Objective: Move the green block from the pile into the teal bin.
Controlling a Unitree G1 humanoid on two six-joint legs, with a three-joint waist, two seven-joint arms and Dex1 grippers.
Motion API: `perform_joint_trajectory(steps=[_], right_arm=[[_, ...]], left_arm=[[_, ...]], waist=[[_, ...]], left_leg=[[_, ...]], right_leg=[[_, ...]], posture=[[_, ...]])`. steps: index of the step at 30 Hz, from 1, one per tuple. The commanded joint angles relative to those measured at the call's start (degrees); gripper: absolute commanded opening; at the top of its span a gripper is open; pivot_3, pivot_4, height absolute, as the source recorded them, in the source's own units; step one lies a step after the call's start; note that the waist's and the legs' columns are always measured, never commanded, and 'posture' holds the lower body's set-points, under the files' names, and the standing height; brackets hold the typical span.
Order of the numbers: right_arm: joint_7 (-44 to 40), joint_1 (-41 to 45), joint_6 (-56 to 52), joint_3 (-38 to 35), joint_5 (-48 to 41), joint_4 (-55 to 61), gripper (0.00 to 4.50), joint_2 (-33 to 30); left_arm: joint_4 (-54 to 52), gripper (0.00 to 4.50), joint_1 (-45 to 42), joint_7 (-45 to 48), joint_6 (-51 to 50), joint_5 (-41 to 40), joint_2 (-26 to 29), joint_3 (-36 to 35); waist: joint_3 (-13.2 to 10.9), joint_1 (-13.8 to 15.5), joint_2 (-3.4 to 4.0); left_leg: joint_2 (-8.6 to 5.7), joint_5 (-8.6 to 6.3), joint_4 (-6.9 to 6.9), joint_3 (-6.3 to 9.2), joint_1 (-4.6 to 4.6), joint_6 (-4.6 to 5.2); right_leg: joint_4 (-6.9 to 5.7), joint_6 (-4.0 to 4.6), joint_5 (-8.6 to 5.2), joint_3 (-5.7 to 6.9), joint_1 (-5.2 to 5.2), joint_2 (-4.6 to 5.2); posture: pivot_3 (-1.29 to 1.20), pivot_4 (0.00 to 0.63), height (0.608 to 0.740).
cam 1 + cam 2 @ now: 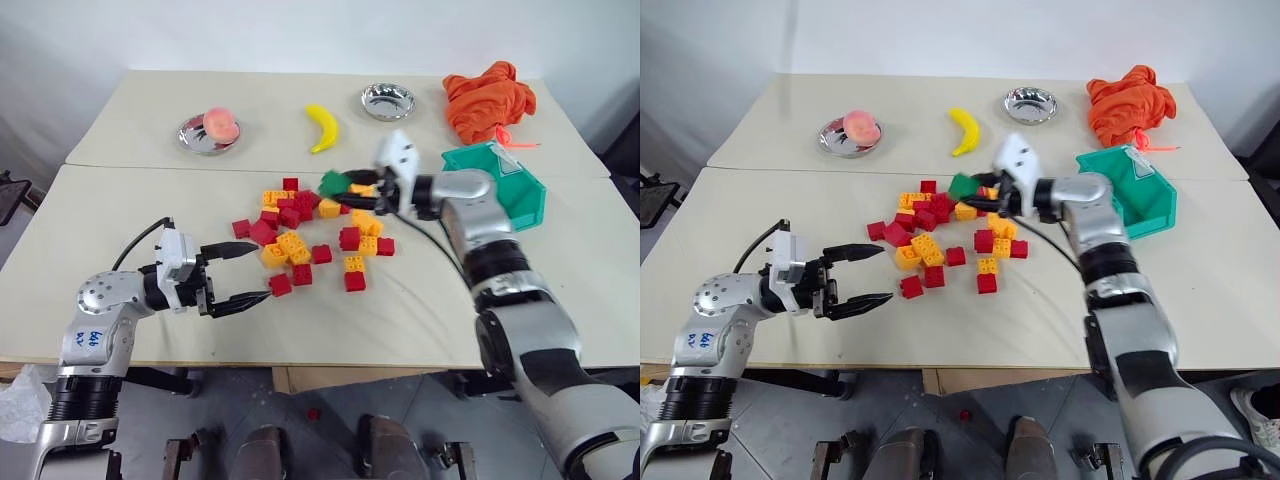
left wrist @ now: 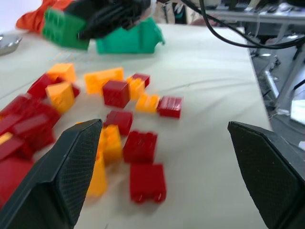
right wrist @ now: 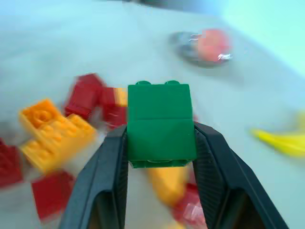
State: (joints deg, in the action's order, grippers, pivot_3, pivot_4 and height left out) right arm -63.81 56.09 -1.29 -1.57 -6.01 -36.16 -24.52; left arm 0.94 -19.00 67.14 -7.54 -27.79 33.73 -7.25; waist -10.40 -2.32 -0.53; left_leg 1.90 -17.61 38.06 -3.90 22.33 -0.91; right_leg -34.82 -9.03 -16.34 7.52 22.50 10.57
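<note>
Surface: two pale beige tabletops (image 1: pixel 140 320) butted together, a seam running across between them, with a white wall behind.
Pile: red, orange and yellow studded bricks (image 1: pixel 300 235) scattered at the middle of the near tabletop, most lying flat, a few touching each other.
Green block: a dark green studded brick (image 3: pixel 160 123), lifted off the surface above the pile's 1 o'clock edge; in the right wrist view it sits squarely between the two black fingers, studs pointing away from the wrist.
Right gripper: the right gripper (image 1: pixel 342 185) is clamped on the green block, one finger pressed against each of its sides, pointing roughly level toward 9 o'clock.
Left gripper: the left gripper (image 1: pixel 250 272) hangs at the pile's 8 o'clock side, just beside the nearest red brick, its fingers spread wide and holding nothing.
Teal bin: a teal plastic bin (image 1: pixel 520 195) with a sloped cut-away front stands at 3 o'clock from the pile, behind the right forearm; I cannot see whether anything lies inside.
Far tabletop, left: a round steel bowl (image 1: pixel 192 140) holding a pink peach (image 1: pixel 220 124), at 11 o'clock from the pile.
Far tabletop, middle: a yellow banana (image 1: pixel 322 127) lies on the surface at 12 o'clock.
Far tabletop, right: a second steel bowl (image 1: pixel 388 101) sits at 1 o'clock, and near it a crumpled orange cloth (image 1: pixel 488 100) lies just behind the bin.
</note>
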Motion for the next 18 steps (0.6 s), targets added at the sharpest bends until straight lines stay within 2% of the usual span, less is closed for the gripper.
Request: perform_joint_trajectory(steps=[1,5,9,13,18], right_arm=[[2.8,-12.3,-12.1,-6.2,-5.2,19.9,1.46,-6.9],[9.2,-31.0,-19.1,-13.8,-6.1,32.9,1.46,-12.7],[14.4,-42.7,-21.9,-18.6,-7.6,38.2,1.46,-12.8],[17.4,-46.1,-22.2,-21.0,-11.1,42.6,1.46,-11.2],[21.3,-42.2,-20.7,-23.3,-13.4,42.2,1.46,-12.0]], left_arm=[[-3.3,4.50,0.9,-1.1,-0.2,-1.1,-0.7,0.3],[-2.6,4.50,1.4,-1.2,1.0,-0.7,-1.7,1.0],[-1.1,4.50,1.0,-0.7,2.5,-0.2,-2.7,1.9],[0.5,4.50,-0.3,0.0,3.7,0.2,-3.4,2.9],[2.0,4.50,-1.9,0.3,4.5,0.5,-3.9,3.7]], waist=[[0.0,0.8,0.00],[0.0,1.2,0.00],[0.0,0.9,0.01],[0.0,0.6,0.03],[0.0,1.0,0.03]], left_leg=[[0.00,0.00,-0.02,0.00,0.00,0.00],[0.00,-0.01,-0.02,-0.06,0.00,0.01],[0.01,-0.01,0.00,-0.14,-0.04,0.02],[0.03,-0.01,-0.01,-0.23,-0.16,0.01],[0.02,-0.02,0.04,-0.22,-0.13,0.03]], right_leg=[[0.04,0.00,0.00,0.00,0.00,0.00],[0.07,0.00,0.00,-0.02,0.00,0.00],[0.06,0.00,0.00,-0.08,-0.01,-0.01],[0.00,0.00,0.00,-0.20,0.00,-0.02],[0.01,-0.01,0.01,-0.20,-0.02,-0.01]], posture=[[0.00,0.150,0.740],[0.00,0.150,0.740],[0.00,0.150,0.740],[0.00,0.150,0.740],[0.00,0.150,0.740]])
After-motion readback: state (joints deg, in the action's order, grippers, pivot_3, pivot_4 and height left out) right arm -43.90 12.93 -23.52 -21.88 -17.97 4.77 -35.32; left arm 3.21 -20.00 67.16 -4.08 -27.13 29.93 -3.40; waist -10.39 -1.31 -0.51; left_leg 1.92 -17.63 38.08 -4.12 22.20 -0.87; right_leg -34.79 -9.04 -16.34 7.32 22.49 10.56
